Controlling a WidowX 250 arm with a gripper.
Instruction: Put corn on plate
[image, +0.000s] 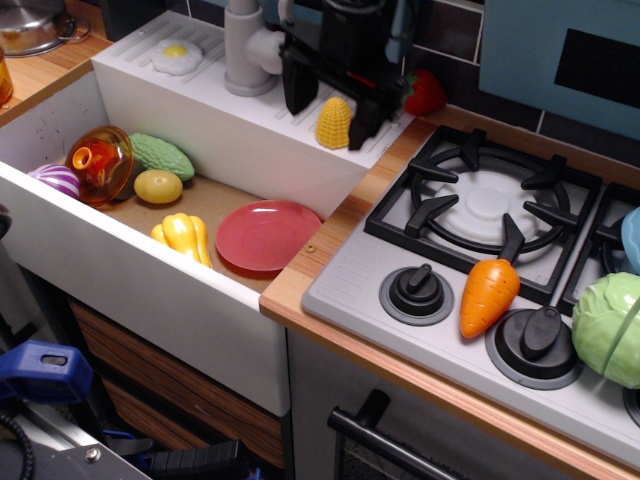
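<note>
Bumpy tapered corn (333, 122) stood between the open gripper (331, 106) fingers. Flat round red plate (268, 236) lay below, beside lobed yellow squash (185, 236).

Carrot (489, 294) lies on the stove (560, 330); squash (184, 236) in the sink (150, 290).

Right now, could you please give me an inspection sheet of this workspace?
Surface: sink with a ribbed ledge behind; wooden counter beside the stove.
Job's things: corn upright on the ledge; plate bare, on the sink floor.
Clutter: squash, lemon, cucumber, bowl in the sink; egg on the ledge; carrot and cabbage on the stove.
Claw: claw open, fingers either side of the corn, not closed on it.
Cables: a black cable at lower left.
Surroundings: faucet, pot, tiled wall.
</note>
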